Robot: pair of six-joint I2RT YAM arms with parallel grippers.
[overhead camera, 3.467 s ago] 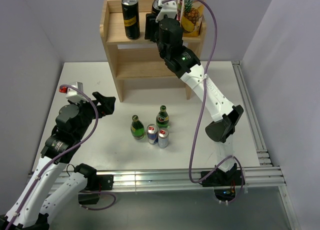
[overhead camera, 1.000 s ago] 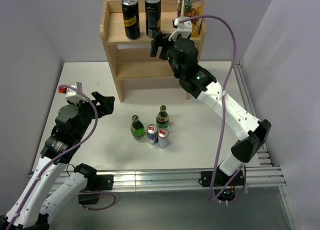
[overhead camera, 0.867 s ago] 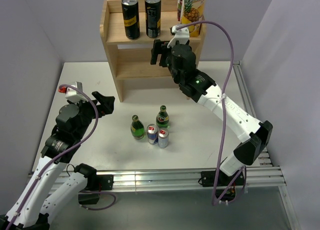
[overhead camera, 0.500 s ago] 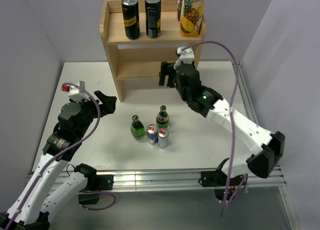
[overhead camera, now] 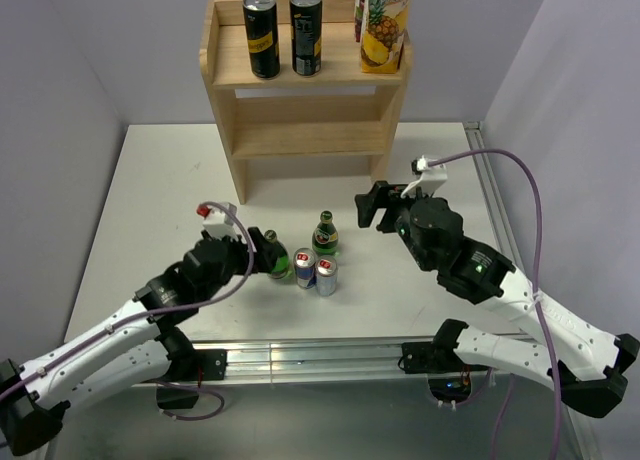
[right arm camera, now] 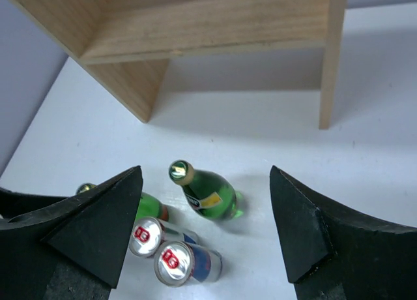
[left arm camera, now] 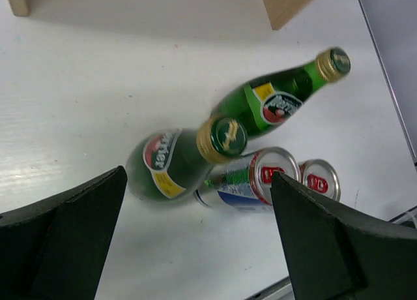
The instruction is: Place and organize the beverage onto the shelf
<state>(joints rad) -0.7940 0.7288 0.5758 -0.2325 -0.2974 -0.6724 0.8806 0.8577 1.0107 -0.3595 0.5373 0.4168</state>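
Observation:
Two black cans (overhead camera: 262,35) (overhead camera: 306,30) stand on the top tier of the wooden shelf (overhead camera: 300,137). On the table in front stand two green bottles (overhead camera: 276,257) (overhead camera: 325,235) and two blue-and-silver cans (overhead camera: 305,268) (overhead camera: 326,276). My left gripper (overhead camera: 262,252) is open and low beside the left bottle (left arm camera: 171,162), which shows ahead of the open fingers and is not gripped. My right gripper (overhead camera: 372,208) is open and empty, above the table right of the group. The right bottle (right arm camera: 210,195) shows between and beyond its fingers.
A pineapple juice carton (overhead camera: 384,22) stands at the right end of the top tier. The shelf's lower tier (right arm camera: 215,26) holds nothing. Metal rails run along the table's near edge (overhead camera: 330,355) and right edge (overhead camera: 500,230). Purple walls close in the sides.
My right arm has drawn back from the shelf and come down over the table. My left arm has swung in from the left to the left green bottle, jaws still open.

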